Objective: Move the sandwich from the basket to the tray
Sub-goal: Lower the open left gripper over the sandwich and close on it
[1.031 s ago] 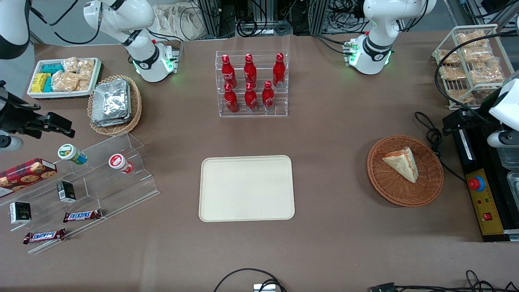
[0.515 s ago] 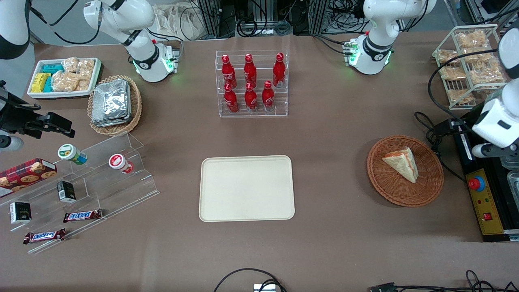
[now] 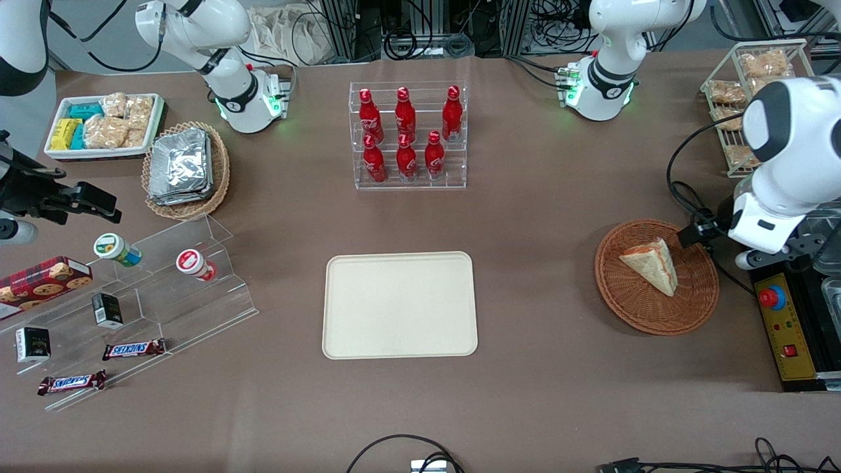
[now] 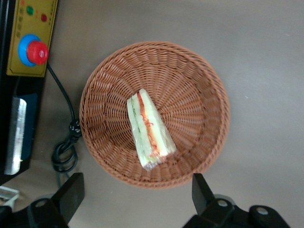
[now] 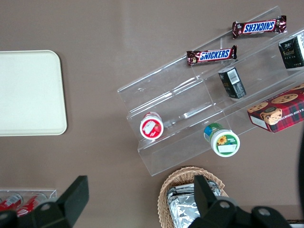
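the sandwich (image 3: 650, 265) is seen lying on its side in the basket (image 3: 657, 309), filling edge showing orange-red and green in the left wrist view (image 4: 149, 129). the basket (image 4: 199, 95) is set on the brown table (image 3: 539, 217) toward the working arm's end, well apart from the tray (image 3: 399, 305), which is placed near the table's middle. the gripper (image 4: 137, 192) is held above the basket's rim, clear of the wicker — fingers (image 4: 71, 192) spread wide, nothing held between them. in the front view the gripper (image 3: 698, 233) is seen at the basket edge on the working arm's side, just beside the sandwich but not touching it. a black control box with a red button (image 3: 772, 297) is located beside the basket, a coiled black cable (image 4: 66, 142) lying between them. a rack of red bottles (image 3: 409, 135) is placed farther from the front camera than the tray.
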Tool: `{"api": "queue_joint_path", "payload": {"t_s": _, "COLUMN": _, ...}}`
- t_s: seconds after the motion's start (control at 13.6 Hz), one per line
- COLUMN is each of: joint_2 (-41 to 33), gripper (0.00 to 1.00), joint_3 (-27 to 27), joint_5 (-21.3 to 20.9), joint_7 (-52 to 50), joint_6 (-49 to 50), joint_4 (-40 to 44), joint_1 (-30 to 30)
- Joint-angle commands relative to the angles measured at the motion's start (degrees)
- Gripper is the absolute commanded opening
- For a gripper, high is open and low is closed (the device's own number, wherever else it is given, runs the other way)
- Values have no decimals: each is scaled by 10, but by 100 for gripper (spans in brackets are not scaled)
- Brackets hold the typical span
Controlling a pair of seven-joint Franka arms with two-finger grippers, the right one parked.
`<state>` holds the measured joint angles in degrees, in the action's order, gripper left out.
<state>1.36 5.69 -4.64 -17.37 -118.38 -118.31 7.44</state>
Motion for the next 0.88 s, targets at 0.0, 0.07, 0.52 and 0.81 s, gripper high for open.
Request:
{"api": "queue_joint_path", "payload": {"t_s": 0.0, "joint_2": -28, "gripper": 100, "joint_3": 3, "joint_5": -2, "joint_7": -47, "joint_6": -84, "joint_4": -85, "joint_1": 20}}
{"api": "queue_joint_path", "payload": {"t_s": 0.07, "joint_2": -24, "gripper": 100, "joint_3": 3, "joint_5": -2, "joint_7": -70, "joint_6": -94, "joint_4": -90, "joint_1": 22}}
{"api": "queue_joint_path", "payload": {"t_s": 0.52, "joint_2": 7, "gripper": 100, "joint_3": 3, "joint_5": -2, "joint_7": -174, "joint_6": -173, "joint_4": -129, "joint_1": 22}}
{"api": "queue_joint_path", "payload": {"t_s": 0.81, "joint_2": 39, "gripper": 100, "joint_3": 4, "joint_5": -3, "joint_7": -222, "joint_6": -230, "joint_4": -148, "joint_1": 20}}
